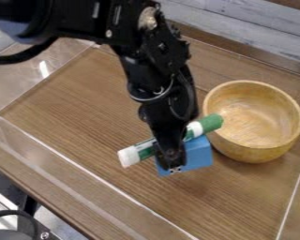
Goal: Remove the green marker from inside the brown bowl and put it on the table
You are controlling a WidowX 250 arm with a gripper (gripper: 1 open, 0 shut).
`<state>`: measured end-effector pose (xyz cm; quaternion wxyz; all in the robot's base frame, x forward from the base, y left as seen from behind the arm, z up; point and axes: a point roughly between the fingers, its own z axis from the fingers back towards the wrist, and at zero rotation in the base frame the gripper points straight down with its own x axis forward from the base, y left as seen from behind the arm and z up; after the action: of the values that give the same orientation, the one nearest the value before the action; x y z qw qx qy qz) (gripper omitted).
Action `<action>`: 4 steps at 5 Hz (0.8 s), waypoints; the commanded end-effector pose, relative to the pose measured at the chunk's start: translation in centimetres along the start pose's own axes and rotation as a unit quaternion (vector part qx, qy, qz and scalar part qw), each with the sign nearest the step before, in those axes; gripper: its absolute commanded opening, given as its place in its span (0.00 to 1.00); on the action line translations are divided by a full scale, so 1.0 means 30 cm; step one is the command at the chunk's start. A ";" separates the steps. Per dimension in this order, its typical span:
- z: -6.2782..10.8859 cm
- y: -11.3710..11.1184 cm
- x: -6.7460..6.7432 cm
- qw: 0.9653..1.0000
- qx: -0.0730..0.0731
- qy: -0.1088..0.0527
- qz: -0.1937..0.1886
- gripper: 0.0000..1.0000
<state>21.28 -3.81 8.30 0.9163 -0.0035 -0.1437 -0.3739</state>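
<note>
My gripper (172, 159) points steeply down, shut on the green marker (142, 151), whose white barrel sticks out to the left and whose green cap (206, 123) shows to the right of the fingers. The marker hangs tilted just above the table (78, 112), left of the brown bowl (254, 119) and outside it. The bowl is light tan and holds nothing that I can see. A blue block (194, 153) is carried at the gripper's tip, partly hidden by it.
Low clear acrylic walls (27, 141) edge the tabletop at the left, front and back. A clear angled stand (93, 34) sits at the back left. The black arm (146, 56) hides the table behind it.
</note>
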 end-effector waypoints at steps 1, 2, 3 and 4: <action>0.008 0.020 0.013 1.000 0.009 -0.013 0.003 0.00; -0.001 0.024 0.012 1.000 0.009 -0.013 0.004 0.00; -0.010 0.028 0.010 1.000 0.009 -0.013 0.005 0.00; -0.018 0.033 0.009 1.000 0.009 -0.013 0.007 0.00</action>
<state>21.70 -3.54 7.30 0.9166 -0.0053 -0.1442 -0.3727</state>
